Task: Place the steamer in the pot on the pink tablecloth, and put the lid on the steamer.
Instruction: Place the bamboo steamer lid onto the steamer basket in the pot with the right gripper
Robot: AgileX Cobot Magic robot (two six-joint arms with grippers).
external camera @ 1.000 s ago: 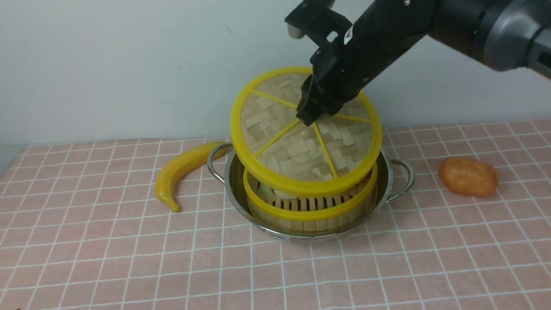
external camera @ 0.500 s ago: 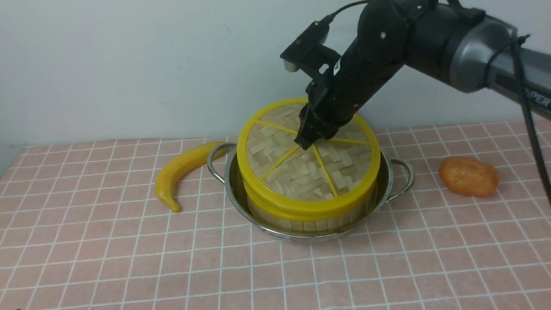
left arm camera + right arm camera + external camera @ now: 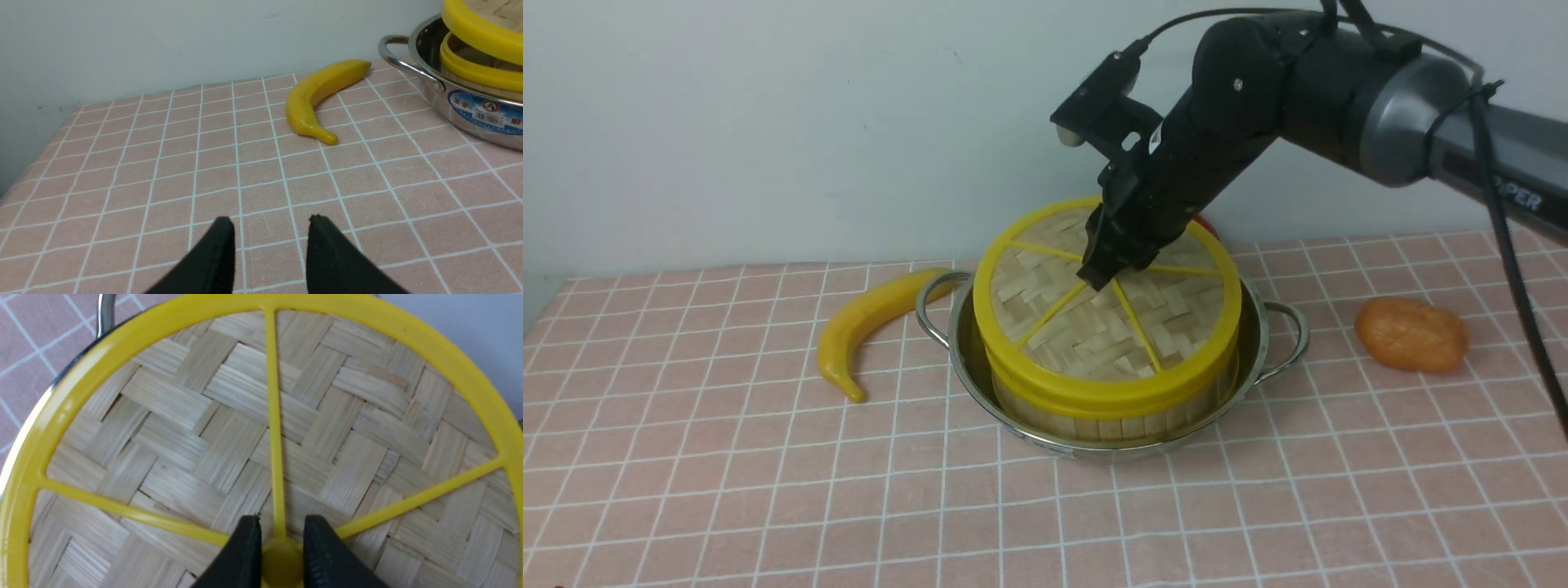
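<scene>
1. The steamer's (image 3: 1094, 418) inside is hidden under the lid (image 3: 1107, 314); only its slatted side wall and yellow rim show in the front view.
2. The left wrist view still shows a gap between the lid's rim and the steamer's rim on that side, so the lid sits tilted or not fully seated.
3. The left arm is out of the front view; only its tool (image 3: 270, 222) shows, in its own wrist view.
4. A small red thing (image 3: 1207, 224) peeks out behind the right arm; what it is cannot be told.
5. The desk carries the pink tablecloth (image 3: 727, 490) with its white grid; a plain pale wall (image 3: 768, 122) stands behind.
6. The pot (image 3: 1262, 343) stands mid-cloth with the steamer inside it.
7. A yellow banana (image 3: 866, 322) lies just beside the pot's left handle; an orange, lumpy food item (image 3: 1411, 334) lies well apart on the right.
8. The right tool (image 3: 280, 539) reaches down onto the lid's middle, its fingers (image 3: 247, 555) narrowly set on either side of the yellow hub knob (image 3: 282, 559) and pressing against it.
9. The left tool hangs above bare cloth, its fingers apart and gripping nothing, well apart from the banana.
</scene>
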